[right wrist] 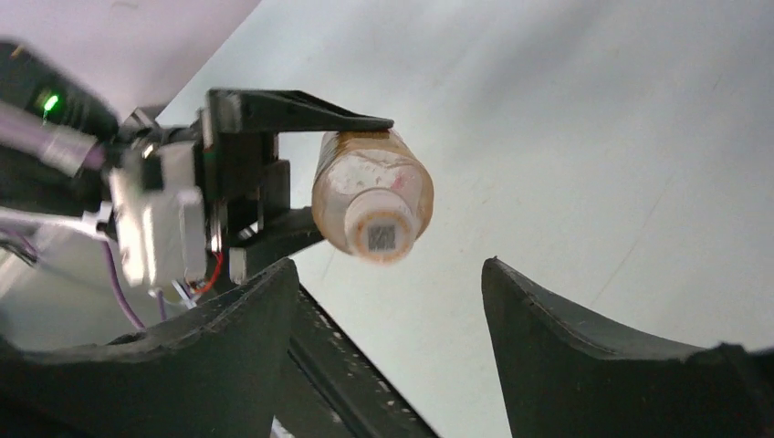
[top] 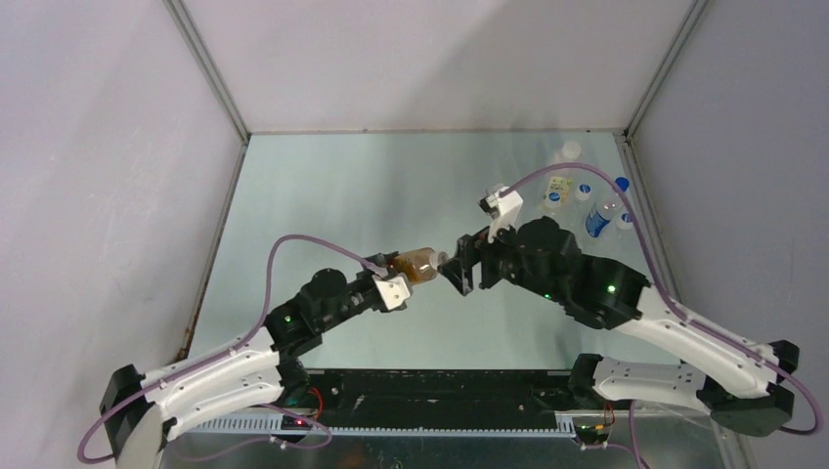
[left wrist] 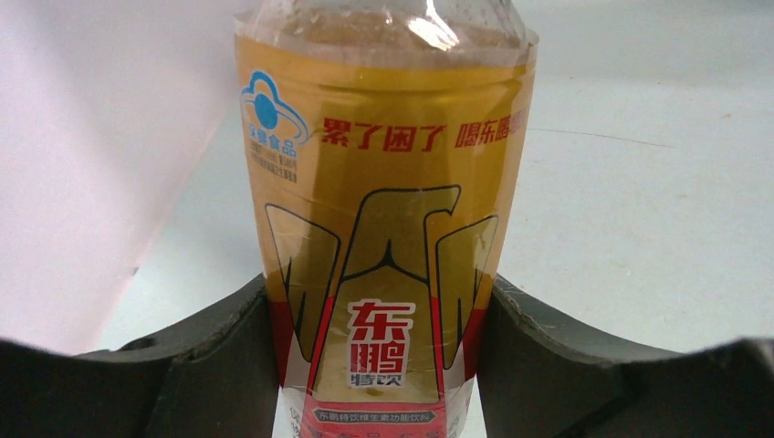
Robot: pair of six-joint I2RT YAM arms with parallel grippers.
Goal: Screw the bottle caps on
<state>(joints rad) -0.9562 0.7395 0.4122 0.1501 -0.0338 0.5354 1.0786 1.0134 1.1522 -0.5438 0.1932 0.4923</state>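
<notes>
My left gripper [top: 409, 275] is shut on the amber bottle [top: 420, 263] with the red-orange label and holds it on its side above the table, neck pointing right. In the left wrist view the bottle [left wrist: 383, 182] fills the gap between my fingers [left wrist: 219, 356]. The right wrist view shows the bottle [right wrist: 365, 178] end-on, with a white cap [right wrist: 383, 235] on its mouth. My right gripper [top: 458, 271] is open and empty just right of the cap, and its jaws [right wrist: 388, 265] stand wide apart, short of the cap. The other bottles [top: 587, 195] stand at the back right.
In the back right corner the group includes a yellow-labelled bottle [top: 557, 188], a blue-labelled bottle [top: 596, 223] and a blue cap [top: 623, 183]. Enclosure walls bound the table [top: 371, 195] on three sides.
</notes>
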